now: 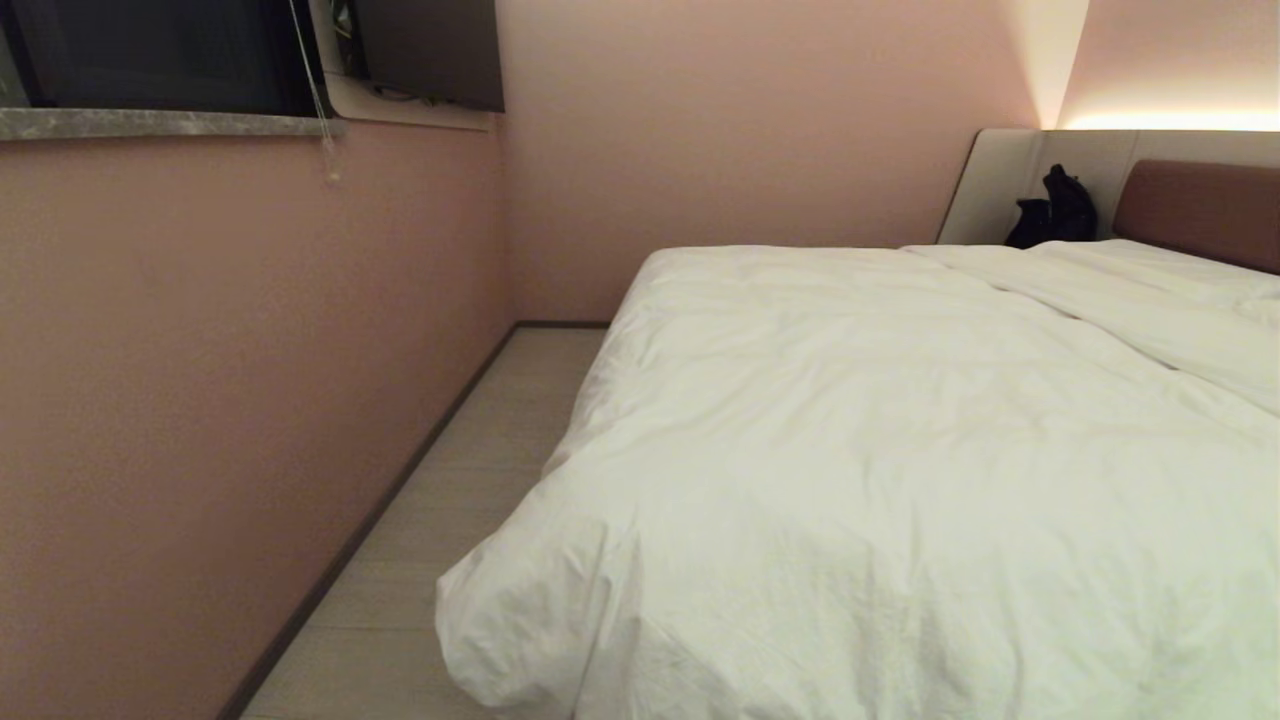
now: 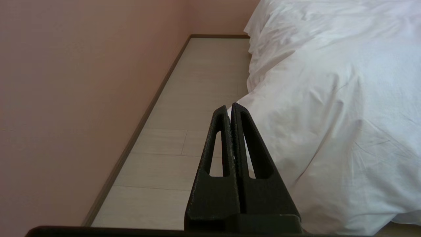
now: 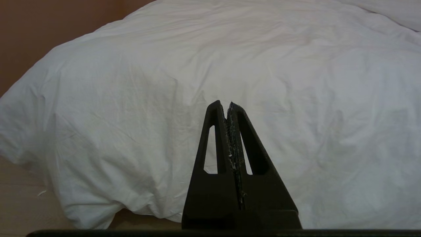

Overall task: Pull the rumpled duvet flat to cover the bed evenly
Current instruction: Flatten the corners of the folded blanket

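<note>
Far left in the head view: pink wall (image 1: pixel 230 380), dark window (image 1: pixel 160 50) above a grey sill, cord (image 1: pixel 318 100) hanging from it; a strip of pale floor (image 1: pixel 470 470) running along the wall beside the bed (image 1: pixel 1200 205)

Left gripper (image 2: pixel 229 107) pressed shut on nothing, hovering over that floor strip just beside the hanging near corner of the duvet (image 1: pixel 900 430), apart from the cloth

Duvet spread over most of the bed, puffy and lightly creased, draping off the near end and the left side; near left corner bunched into a rounded lump, side edge wavy rather than straight. Toward the headboard (image 1: pixel 1200 210), a long ridge or fold crossing the cover at a slant; beyond it, more white bedding, kind unclear

Right gripper (image 3: pixel 228 104) likewise closed and empty, pointing at the duvet's draped near face, not touching as far as can be told

Judged progress: mostly covered already; left to do seems to be smoothing the near corner, squaring the left edge and pulling out the slanted ridge. Right side of the bed out of view, so evenness there unknown

Dark bag (image 1: pixel 1055 210) at the head against the pale surround, well clear. Narrow aisle by the wall likely to cramp any move along the left side
</note>
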